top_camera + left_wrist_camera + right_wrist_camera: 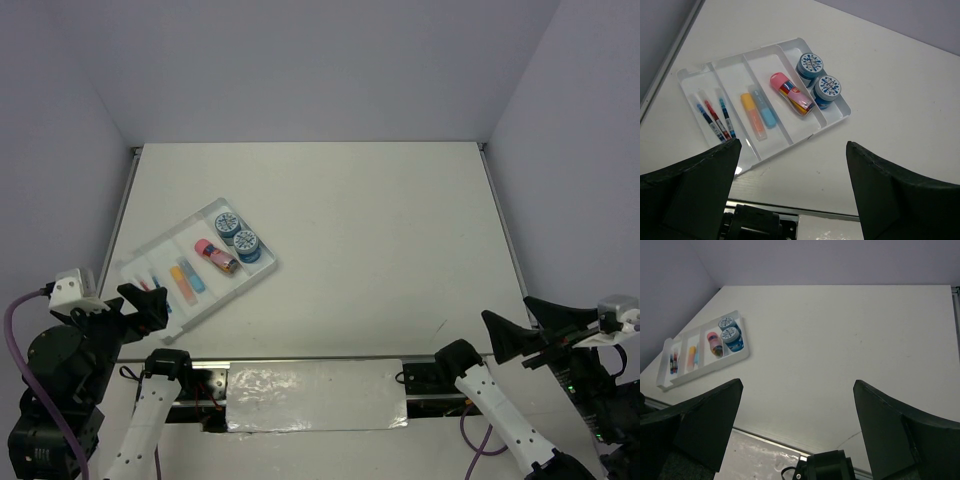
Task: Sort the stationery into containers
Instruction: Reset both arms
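Note:
The container, a white divided tray (172, 247) (730, 80) (704, 368), lies at the table's left with all the stationery in it. Two blue jars (236, 235) (818, 77) (730, 330) fill the rightmost compartment. A pink cylinder (215, 255) (791, 93) lies beside them. Orange (753, 116) and light-blue (764, 107) bars share one compartment, and red and blue pens (155, 290) (715, 116) lie in the leftmost. My left gripper (143, 297) (792, 145) is open and empty just short of the tray's near edge. At the near right, far from the tray, my right gripper (507, 310) (797, 383) is open and empty.
A silvery plate (315, 395) covers the rail between the arm bases at the near edge. Lilac walls close in the table at the back and on both sides. A purple cable (12, 330) loops beside the left arm.

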